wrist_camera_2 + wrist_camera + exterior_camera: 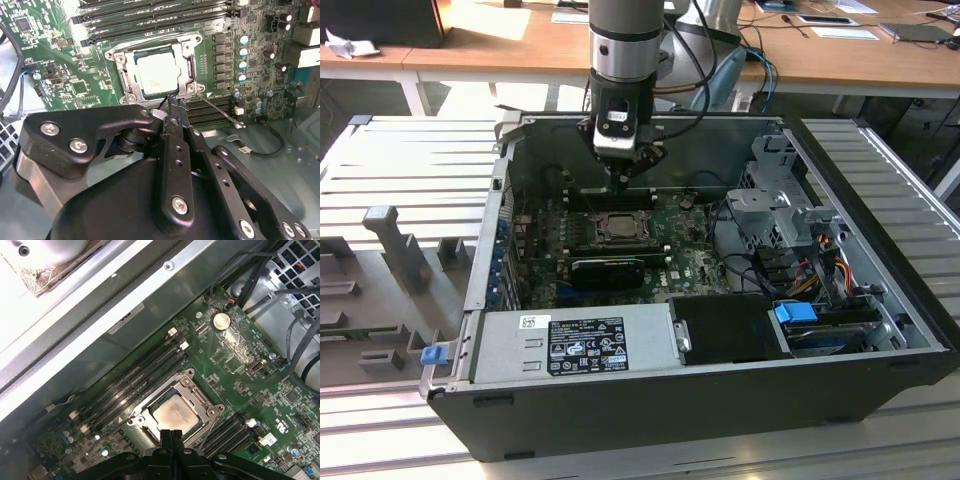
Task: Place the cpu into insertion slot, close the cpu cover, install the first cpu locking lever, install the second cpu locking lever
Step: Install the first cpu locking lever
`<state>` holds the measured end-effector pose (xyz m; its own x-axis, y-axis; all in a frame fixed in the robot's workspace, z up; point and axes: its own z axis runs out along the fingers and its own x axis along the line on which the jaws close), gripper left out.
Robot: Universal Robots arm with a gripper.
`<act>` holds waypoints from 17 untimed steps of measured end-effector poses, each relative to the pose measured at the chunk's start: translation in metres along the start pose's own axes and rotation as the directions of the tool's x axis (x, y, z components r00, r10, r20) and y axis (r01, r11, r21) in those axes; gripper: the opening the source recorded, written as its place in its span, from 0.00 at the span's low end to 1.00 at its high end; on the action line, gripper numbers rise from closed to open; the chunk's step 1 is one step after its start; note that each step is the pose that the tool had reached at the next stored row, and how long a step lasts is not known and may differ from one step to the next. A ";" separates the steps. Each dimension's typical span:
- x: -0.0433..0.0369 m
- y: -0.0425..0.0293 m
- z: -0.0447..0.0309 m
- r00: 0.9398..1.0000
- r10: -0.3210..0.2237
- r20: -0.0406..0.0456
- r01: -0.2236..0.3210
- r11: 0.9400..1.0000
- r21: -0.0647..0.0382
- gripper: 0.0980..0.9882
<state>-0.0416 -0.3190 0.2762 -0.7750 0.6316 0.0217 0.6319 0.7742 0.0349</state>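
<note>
Ribbed grey decking (400,170) carries an open computer case (620,410) with a green motherboard (695,262) lying flat inside. The insertion slot (601,224) sits mid-board. Just over the slot's edge hangs the black gripper (175,102), its fingers pressed together with nothing between them. The cpu cover (129,75) lies folded flat on the slot, and the cpu (156,74) rests inside, showing through its window. From the slot's corner beside the fingertips, a thin wire lever (217,107) slants outward.
</note>
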 end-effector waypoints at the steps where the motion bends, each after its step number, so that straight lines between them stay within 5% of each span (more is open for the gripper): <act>1: 0.0000 0.0000 0.0000 1.000 -0.010 0.000 0.010 1.000 0.000 0.01; 17: 0.0000 0.0000 0.0000 0.988 -0.155 -0.004 0.155 0.988 0.002 0.01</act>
<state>-0.0416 -0.3190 0.2762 -0.8637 0.5035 0.0201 0.5039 0.8630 0.0360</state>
